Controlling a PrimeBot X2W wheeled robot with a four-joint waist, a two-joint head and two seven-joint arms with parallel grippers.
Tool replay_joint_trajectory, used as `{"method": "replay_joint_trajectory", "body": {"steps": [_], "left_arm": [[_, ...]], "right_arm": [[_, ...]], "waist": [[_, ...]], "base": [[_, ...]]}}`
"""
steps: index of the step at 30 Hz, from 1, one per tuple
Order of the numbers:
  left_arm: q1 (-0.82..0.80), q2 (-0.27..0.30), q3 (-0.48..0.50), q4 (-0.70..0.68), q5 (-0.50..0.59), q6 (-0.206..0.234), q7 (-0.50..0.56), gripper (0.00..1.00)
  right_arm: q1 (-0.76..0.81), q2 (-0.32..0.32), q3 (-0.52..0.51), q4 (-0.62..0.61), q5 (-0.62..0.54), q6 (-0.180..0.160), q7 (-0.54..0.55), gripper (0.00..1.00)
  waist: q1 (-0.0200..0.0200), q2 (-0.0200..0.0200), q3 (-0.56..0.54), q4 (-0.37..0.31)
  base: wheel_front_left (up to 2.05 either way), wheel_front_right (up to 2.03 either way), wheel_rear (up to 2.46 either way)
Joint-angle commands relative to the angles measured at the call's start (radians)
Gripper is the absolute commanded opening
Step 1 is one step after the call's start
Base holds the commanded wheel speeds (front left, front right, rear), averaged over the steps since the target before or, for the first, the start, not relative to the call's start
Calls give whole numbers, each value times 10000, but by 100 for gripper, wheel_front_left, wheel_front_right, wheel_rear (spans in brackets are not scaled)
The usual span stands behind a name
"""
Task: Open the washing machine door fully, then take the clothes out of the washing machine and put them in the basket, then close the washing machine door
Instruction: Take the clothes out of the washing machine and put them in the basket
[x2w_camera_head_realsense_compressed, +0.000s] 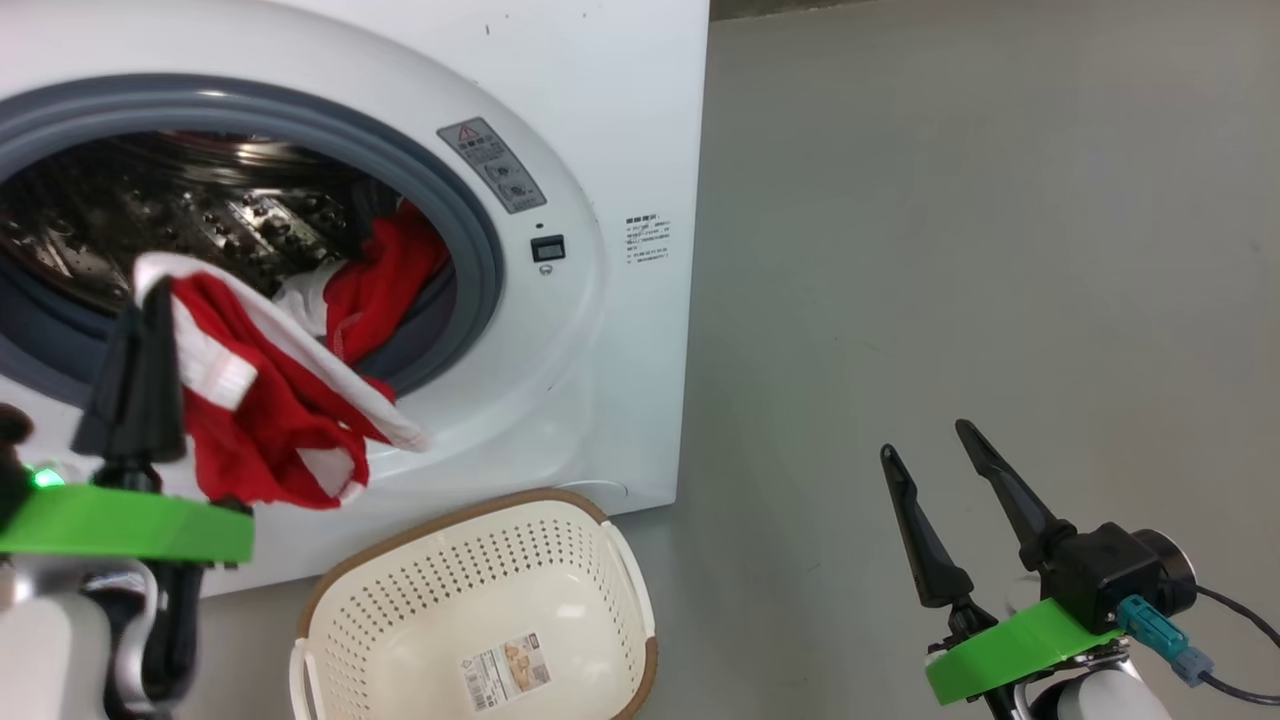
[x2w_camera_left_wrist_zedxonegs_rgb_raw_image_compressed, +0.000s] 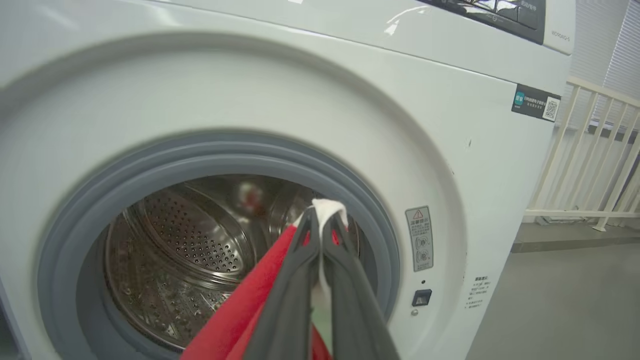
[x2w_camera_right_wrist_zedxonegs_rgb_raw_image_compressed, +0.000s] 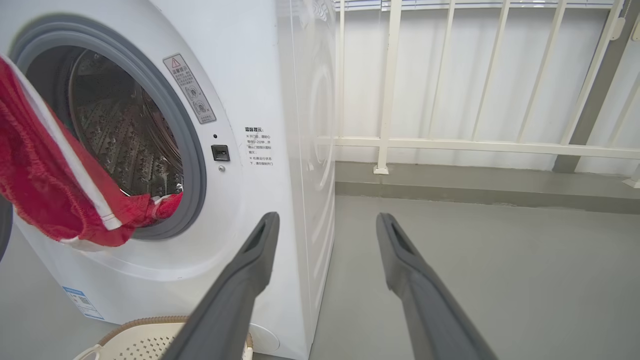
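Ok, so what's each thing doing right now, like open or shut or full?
washer, open at the front.
clothes, half out, tail still in the drum.
basket, upright on the floor, empty.
left gripper, shut on the clothes.
right gripper, open, holding nothing.

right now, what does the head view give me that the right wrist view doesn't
Head view adds: the left claw shut on the clothes, and the inside of the basket with its label sticker.
Right wrist view adds: a white railing beyond the machine and a small blue label low on its front.
Shared: the washing machine with its mouth open, the red cloth trailing out over the gasket, the basket rim below, and the right claw open and holding nothing.
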Motion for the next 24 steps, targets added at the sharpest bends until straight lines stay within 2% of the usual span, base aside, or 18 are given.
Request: {"method": "replay_joint_trajectory", "body": {"steps": [1, 10, 24], "left_arm": [[139, 215, 292, -368, -90, 103, 126, 0], [719, -110, 4, 386, -545, -227, 231, 0], [-94, -338, -679, 3097, -1116, -941, 78, 0]], "right_arm": [[-26, 5, 156, -282, 4, 63, -61, 100], [-167, 5, 213, -486, -45, 63, -61, 100], [-584, 5, 374, -733, -36, 63, -61, 100]], "waist": [[0, -1, 108, -17], [0, -1, 895, 7], [0, -1, 2121, -33]], "base": [[0, 0, 0], [0, 0, 0], [0, 0, 0]]}}
